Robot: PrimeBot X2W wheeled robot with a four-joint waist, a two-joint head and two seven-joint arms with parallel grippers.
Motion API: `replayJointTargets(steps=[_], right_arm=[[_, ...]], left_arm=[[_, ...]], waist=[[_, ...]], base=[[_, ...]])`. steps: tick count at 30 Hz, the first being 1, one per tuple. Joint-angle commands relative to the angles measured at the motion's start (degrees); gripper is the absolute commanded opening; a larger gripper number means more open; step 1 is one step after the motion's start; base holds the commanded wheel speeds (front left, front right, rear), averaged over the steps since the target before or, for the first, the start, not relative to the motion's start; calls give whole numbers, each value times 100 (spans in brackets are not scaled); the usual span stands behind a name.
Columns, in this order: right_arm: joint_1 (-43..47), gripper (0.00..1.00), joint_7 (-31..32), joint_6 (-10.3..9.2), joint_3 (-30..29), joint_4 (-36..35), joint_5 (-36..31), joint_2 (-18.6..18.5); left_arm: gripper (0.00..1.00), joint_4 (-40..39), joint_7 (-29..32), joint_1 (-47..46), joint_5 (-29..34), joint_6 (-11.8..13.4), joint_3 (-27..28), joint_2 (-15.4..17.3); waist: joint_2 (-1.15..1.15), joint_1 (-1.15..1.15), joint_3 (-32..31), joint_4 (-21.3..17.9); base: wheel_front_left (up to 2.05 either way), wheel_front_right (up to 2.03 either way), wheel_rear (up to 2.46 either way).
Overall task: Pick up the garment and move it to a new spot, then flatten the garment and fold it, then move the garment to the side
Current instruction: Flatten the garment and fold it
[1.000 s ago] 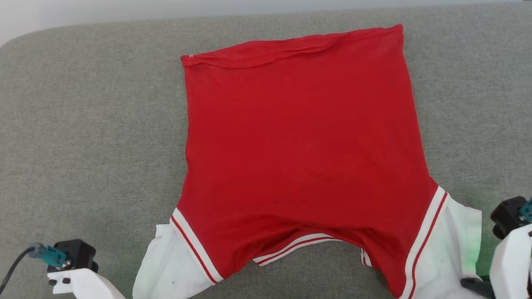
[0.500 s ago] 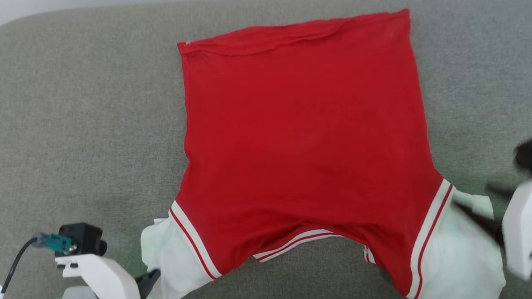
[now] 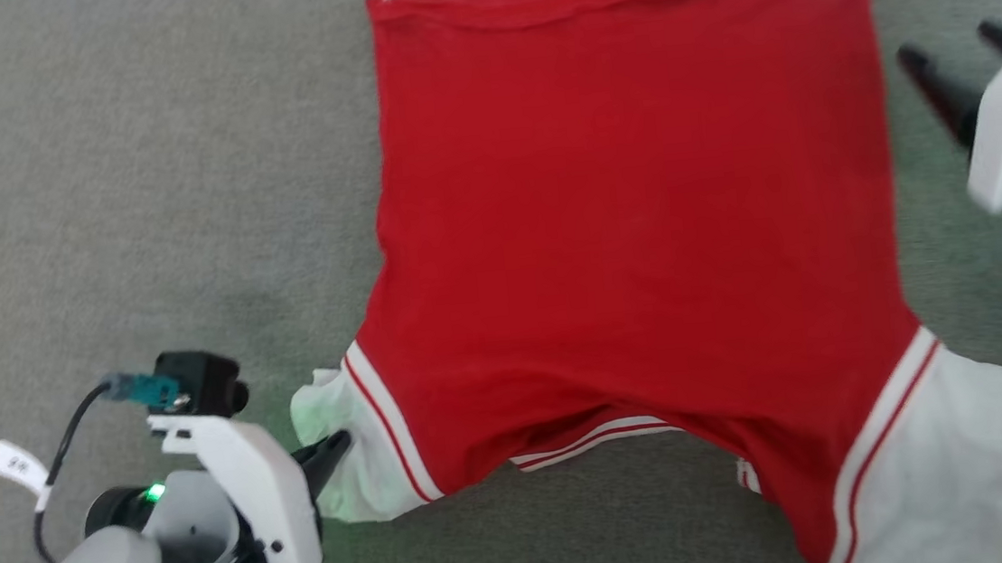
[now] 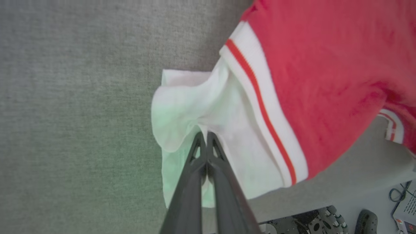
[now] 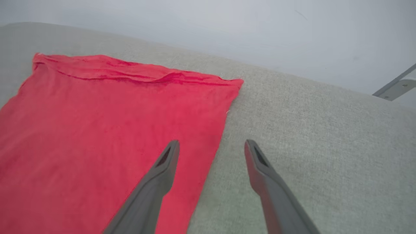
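I have my left gripper [image 4: 205, 134] clamped shut on the white sleeve [image 4: 182, 107] of the garment [image 3: 631, 216]. My right gripper [image 5: 211, 146] gapes wide and empty at the garment's right edge, probably not touching.

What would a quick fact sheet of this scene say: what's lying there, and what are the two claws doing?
Item: red shirt, spread out, collar end nearest the robot
Surface: grey cushion
Left gripper: shut, pinching the shirt's white sleeve
Right gripper: open, empty, at the shirt's right edge
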Motion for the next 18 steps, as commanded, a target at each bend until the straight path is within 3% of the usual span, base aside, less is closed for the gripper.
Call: replayJointTargets(steps=[1, 10, 15, 18], right_arm=[[-281, 100, -60, -4, 12, 343, -98, -64], [-2157, 100, 129, -4, 12, 2868, -585, -259], [-2574, 100, 419, -4, -114, 3721, -842, -315], [-2626, 100, 928, -4, -301, 4550, -1001, -284]], left_arm=[[0, 37, 23, -145, 49, -64, -32, -77], [0, 433, 47, -671, 199, -440, -297, -607], [0, 650, 63, -848, 249, -583, -407, -803], [0, 842, 43, -960, 245, -677, -462, -954]], waist=[[0, 0, 197, 209], [0, 0, 709, 861], [0, 0, 819, 1115], [0, 0, 881, 1284]], base=[[0, 0, 0], [0, 0, 0], [0, 0, 0], [0, 0, 0]])
